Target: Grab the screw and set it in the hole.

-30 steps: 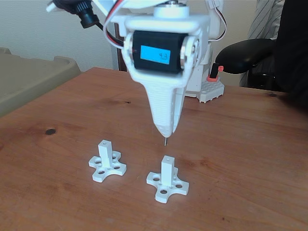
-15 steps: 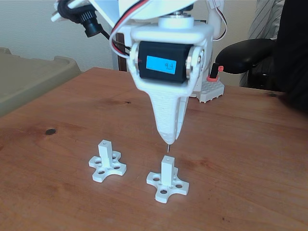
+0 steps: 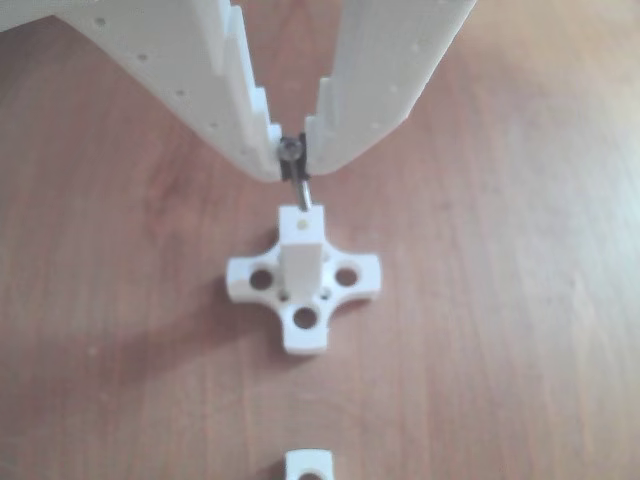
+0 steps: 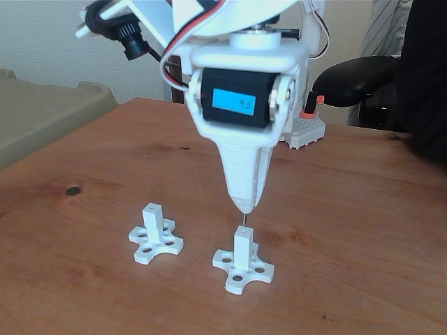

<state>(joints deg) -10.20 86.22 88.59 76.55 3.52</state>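
Just above the hole (image 3: 302,225), the screw (image 3: 298,183).

You're looking at a reddish-brown wooden table (image 4: 363,209) with darker grain streaks and one dark knot at the left in the fixed view. Both cross-shaped fixtures, the right one (image 4: 242,262) and the left one (image 4: 155,234), are plain white. Your gripper (image 3: 294,168) is white too, with black pads pinching the silver-grey screw (image 3: 300,188). The motor (image 4: 234,98) above it is black with a bright blue label, fed by red and white wires (image 4: 183,38). Far right sits a black chair arm (image 4: 356,78); far left, a beige bin (image 4: 42,112).
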